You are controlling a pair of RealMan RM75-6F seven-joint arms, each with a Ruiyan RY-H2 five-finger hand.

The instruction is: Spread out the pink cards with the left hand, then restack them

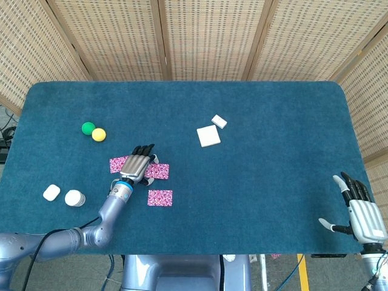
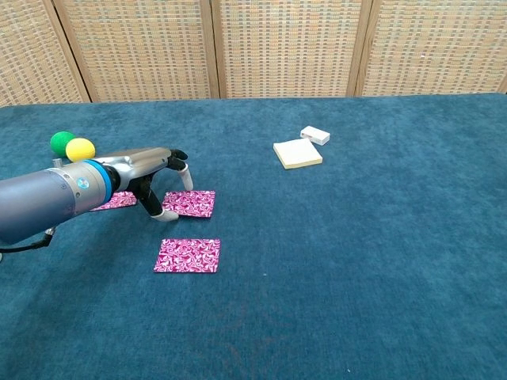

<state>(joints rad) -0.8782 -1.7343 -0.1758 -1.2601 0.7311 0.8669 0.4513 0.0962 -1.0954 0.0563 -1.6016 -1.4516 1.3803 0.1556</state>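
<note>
On the table (image 1: 254, 200), your left hand (image 1: 136, 164) sits fingers-down on the middle of three spread pink cards (image 2: 189, 203), gripping it by its edges; your right hand (image 1: 362, 215) idles open. Drag too lightly and fingertips may skid on felt, leaving cards unstacked.

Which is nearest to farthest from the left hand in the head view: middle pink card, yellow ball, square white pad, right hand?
1. Middle pink card: right beside the left hand, at its fingers.
2. Yellow ball: up and left of it.
3. Square white pad: up and right, mid-table.
4. Right hand: far right, at the table's near corner.
</note>
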